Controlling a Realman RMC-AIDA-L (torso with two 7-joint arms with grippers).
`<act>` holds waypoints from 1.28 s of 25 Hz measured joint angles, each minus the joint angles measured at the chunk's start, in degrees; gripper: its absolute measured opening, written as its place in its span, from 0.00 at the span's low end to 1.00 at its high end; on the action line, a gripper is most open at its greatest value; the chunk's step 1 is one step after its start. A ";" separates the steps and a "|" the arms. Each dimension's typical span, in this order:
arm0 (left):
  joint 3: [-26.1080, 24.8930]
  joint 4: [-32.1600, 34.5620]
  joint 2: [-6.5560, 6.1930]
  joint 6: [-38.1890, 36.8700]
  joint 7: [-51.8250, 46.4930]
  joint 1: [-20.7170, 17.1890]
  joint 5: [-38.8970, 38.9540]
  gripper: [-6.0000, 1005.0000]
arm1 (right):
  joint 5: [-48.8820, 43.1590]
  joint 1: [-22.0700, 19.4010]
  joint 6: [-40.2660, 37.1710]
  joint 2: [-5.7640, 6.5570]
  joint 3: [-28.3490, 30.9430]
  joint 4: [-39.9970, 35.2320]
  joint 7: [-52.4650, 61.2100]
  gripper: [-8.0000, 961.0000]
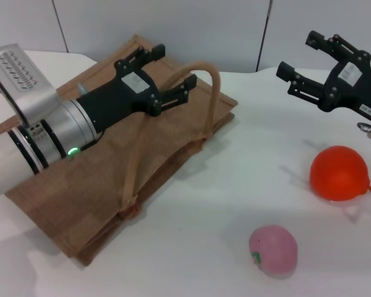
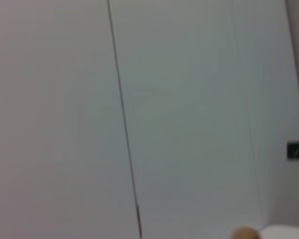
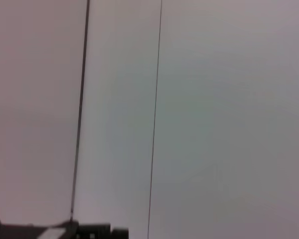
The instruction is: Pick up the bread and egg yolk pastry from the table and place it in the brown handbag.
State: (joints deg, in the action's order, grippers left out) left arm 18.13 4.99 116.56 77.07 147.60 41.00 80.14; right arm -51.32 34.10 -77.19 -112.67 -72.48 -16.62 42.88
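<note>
The brown handbag [image 1: 68, 198] lies flat on the white table [image 1: 198, 210] at the left, with one tan loop handle [image 1: 205, 67] arching up. My left gripper [image 1: 173, 67] hovers over the bag's far part, open and empty. My right gripper [image 1: 297, 54] is raised at the far right, open and empty. The bread and the egg yolk pastry are not in view. Both wrist views show mostly the pale wall.
A round orange fruit [image 1: 338, 172] lies on the table at the right, below the right gripper. A pink ball with a green mark [image 1: 272, 250] lies near the front edge. The bag's open side faces the table's middle.
</note>
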 joint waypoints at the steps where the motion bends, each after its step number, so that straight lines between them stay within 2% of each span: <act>1: 0.01 -0.04 -0.01 -1.17 -0.20 0.03 -0.31 0.89 | 0.00 -0.03 0.00 -0.01 0.20 0.00 0.00 0.91; 8: 0.56 -0.61 0.02 -3.63 -1.86 0.72 -4.12 0.89 | 0.00 -0.35 -0.33 0.02 1.26 -0.05 0.00 0.91; 11: -0.15 -1.67 0.15 0.68 0.23 0.31 -3.72 0.89 | 0.00 -0.50 -0.29 0.02 1.47 -0.06 0.00 0.91; 17: -5.81 -1.95 0.35 11.06 8.66 -5.72 5.24 0.89 | -0.01 -0.84 -0.07 -0.16 2.76 0.00 -0.98 0.91; 21: -8.84 -2.71 0.35 17.32 10.90 -9.46 12.88 0.89 | 0.02 -1.87 -0.43 -0.47 6.92 0.57 -3.34 0.91; 25: -13.30 -6.43 0.39 20.91 12.52 -12.12 21.78 0.88 | 0.07 -2.84 -0.26 -1.57 15.79 3.18 -9.19 0.91; 28: -15.30 -9.76 0.42 20.96 14.45 -13.10 29.23 0.88 | 0.09 -3.71 -0.23 -2.77 26.39 5.83 -16.12 0.91; 29: -15.30 -9.76 0.42 20.96 14.45 -13.10 29.23 0.88 | 0.11 -3.93 -0.44 -3.02 30.18 7.01 -18.63 0.91; 32: -15.37 -11.17 0.42 18.91 14.74 -13.12 34.42 0.88 | 0.47 -3.92 -0.88 -3.20 41.70 11.89 -25.34 0.91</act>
State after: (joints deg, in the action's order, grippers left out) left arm 2.75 -6.19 116.98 95.98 162.34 27.88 114.56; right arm -50.85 30.18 -78.06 -115.88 -30.79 -4.72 17.54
